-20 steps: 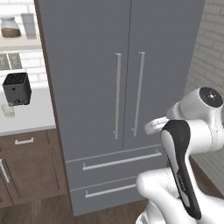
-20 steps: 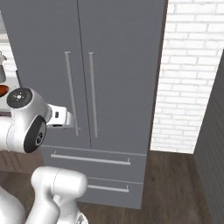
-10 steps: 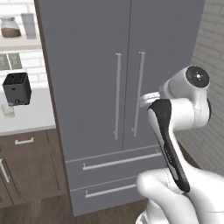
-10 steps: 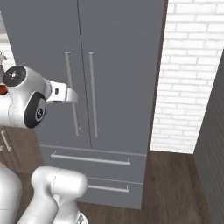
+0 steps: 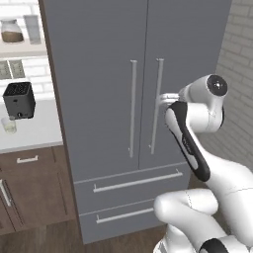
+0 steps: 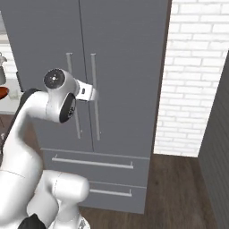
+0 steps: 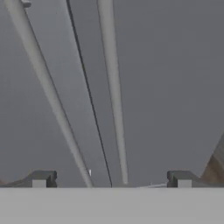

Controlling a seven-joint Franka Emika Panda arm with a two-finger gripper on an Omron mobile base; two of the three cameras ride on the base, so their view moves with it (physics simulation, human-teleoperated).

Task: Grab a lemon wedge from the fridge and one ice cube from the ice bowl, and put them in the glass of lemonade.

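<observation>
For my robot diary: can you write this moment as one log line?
gripper: open, empty | at: fridge right door handle | doors: shut

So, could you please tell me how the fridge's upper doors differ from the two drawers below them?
The doors are tall, with thin vertical handles meeting at the centre seam; the drawers are short and wide, each with a horizontal handle. Both are shut, matte grey, with silver handles.

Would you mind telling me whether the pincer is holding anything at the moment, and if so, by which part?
Nothing is held. The pincer is open, its fingertips spread apart in front of the tall matte grey fridge, near the long thin silver handles of its closed doors.
</observation>
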